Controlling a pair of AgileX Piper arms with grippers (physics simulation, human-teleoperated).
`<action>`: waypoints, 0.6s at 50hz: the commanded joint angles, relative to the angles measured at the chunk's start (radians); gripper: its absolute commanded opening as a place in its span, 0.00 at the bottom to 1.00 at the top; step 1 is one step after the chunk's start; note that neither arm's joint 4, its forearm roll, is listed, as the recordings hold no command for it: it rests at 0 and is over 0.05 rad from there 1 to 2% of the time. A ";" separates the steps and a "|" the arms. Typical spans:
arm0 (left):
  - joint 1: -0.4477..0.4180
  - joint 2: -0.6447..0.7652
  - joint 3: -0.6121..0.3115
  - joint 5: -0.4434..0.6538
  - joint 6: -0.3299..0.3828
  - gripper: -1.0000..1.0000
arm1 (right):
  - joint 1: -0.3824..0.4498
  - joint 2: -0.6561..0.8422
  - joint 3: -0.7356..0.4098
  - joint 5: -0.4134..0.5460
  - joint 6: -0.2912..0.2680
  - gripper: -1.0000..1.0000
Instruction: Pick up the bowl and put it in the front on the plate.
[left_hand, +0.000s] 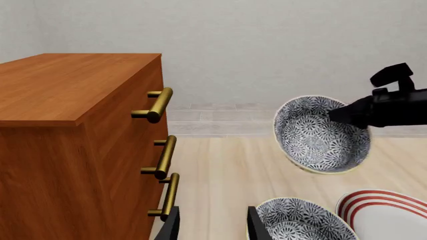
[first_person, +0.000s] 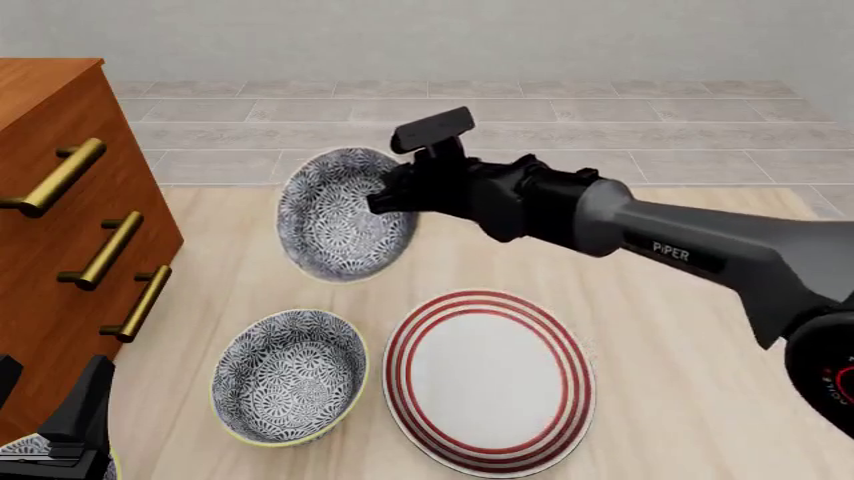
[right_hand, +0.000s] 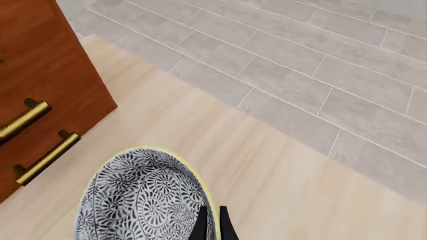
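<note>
The bowl (first_person: 336, 218), blue-and-white patterned with a yellowish rim, hangs tilted in the air above the table, its inside facing the front. My right gripper (first_person: 382, 199) is shut on its rim; the right wrist view shows the thin fingers (right_hand: 202, 223) pinching the bowl (right_hand: 140, 200). The left wrist view also shows the lifted bowl (left_hand: 320, 135). The plate (first_person: 490, 378), white with red rings, lies flat on the table in front of and below it. My left gripper (left_hand: 213, 227) is open and holds nothing, low at the front left (first_person: 74, 425).
A second look-alike bowl (first_person: 291, 375) stands on the table just left of the plate. A wooden dresser (first_person: 54, 190) with brass handles (first_person: 107, 250) fills the left side. The table's far edge meets a grey tiled floor (first_person: 601, 110).
</note>
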 joint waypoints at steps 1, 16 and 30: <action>0.000 0.000 0.000 0.000 0.000 1.00 | -0.004 -0.108 0.115 -0.029 0.033 0.00; 0.000 0.000 0.000 0.000 0.000 1.00 | -0.034 -0.192 0.245 -0.073 0.017 0.00; 0.000 0.000 0.000 0.000 0.000 1.00 | -0.065 -0.250 0.347 -0.108 -0.004 0.00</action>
